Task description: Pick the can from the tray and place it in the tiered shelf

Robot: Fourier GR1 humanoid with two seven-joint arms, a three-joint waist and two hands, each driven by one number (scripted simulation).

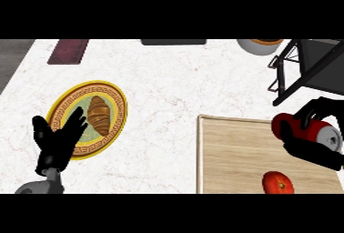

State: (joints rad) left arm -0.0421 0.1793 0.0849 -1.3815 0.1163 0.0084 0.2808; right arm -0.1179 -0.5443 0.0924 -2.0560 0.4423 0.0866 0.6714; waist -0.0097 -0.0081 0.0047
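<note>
Two hands and nine items are listed, each placed against the pale wooden rectangular tray.

1. Red cylindrical metal can: over the tray's upper right corner, lying on its side with its silver end turned away from the tray's middle. Whether it touches the wood cannot be told.
2. Right hand: at the tray's right edge, black fingers and thumb curled round the can from above and below.
3. Round red fruit: on the tray, near the middle of its width, at the bottom of the view, apart from the can.
4. Black wire tiered shelf: beyond the tray's upper right corner.
5. Round plate with yellow rim and brown patterned band: well left of the tray.
6. Brown croissant: on that plate.
7. Left hand: far left of the tray, over the plate's lower left rim, fingers straight and spread, grasping nothing.
8. Dark maroon rectangular board: far up and left of the tray.
9. Dark grey flat slab: well above the tray's left corner.
10. White bowl with orange contents: well above the tray, just left of the shelf.
11. White marbled counter: beneath the tray and all else.
</note>
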